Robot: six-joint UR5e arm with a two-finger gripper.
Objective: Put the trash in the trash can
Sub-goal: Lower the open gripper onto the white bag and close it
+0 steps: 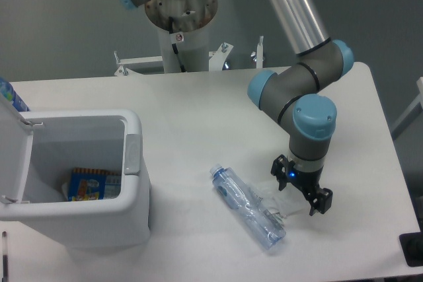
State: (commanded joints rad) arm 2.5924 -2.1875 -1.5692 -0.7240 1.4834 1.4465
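Two pieces of trash are seen lying on the white table (198, 104), to the right of the trash can (79, 212). One is a squashed clear bottle (248, 207) with a blue cap. It lies flat, with the cap end pointing up and to the left. The other is a small crumpled white wrapper (285, 197), and it is touching the right side of the bottle.

The gripper (301, 188) is held low, right above the wrapper. Its two black fingers (320, 201) are spread apart, and nothing is held between them. It cannot be told if the fingers are touching the wrapper. A small blue light is seen on the gripper. The grey arm (297, 97) with blue caps reaches down to it from the top of the view.

The trash can is white and sits at the left edge of the table. Its lid (14, 156) is swung open to the left, and a grey tab (133, 154) is seen on its right side. A blue and orange packet (88, 183) is seen lying inside it.
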